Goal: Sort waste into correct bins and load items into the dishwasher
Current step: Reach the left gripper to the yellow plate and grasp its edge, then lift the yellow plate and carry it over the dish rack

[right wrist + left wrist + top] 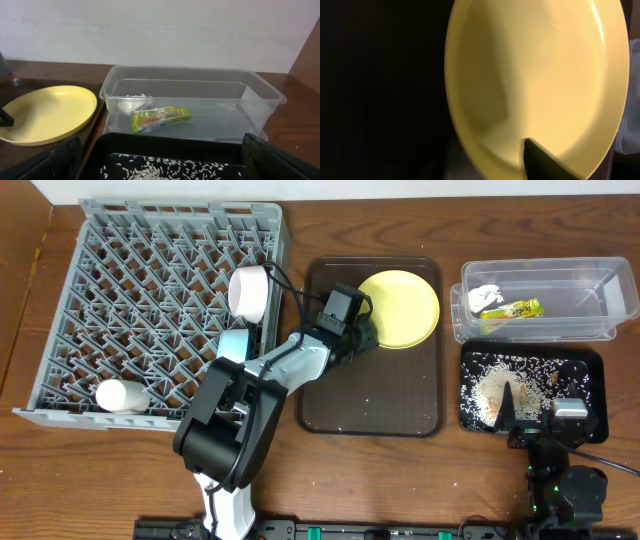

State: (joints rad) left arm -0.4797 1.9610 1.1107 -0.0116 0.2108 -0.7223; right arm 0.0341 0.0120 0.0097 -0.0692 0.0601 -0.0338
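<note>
The pale yellow plate (405, 305) lies at the far right of the dark brown serving tray (370, 415). My left gripper (362, 332) is at the plate's left rim, one finger over the rim (540, 162), closing on it. The plate fills the left wrist view (535, 75). My right gripper (535, 415) is open and empty over the near end of the black tray (590, 370), which holds rice scraps (510, 380). The clear tub (590, 290) holds the wrapper (512, 308) and tissue (483, 294). The chopsticks are out of view.
The grey dish rack (150, 280) fills the left side. A white bowl (248, 290) stands at its right edge, a white cup (120, 395) lies at its near edge. The right wrist view shows the plate (45, 112), tub (250, 100), wrapper (160, 119).
</note>
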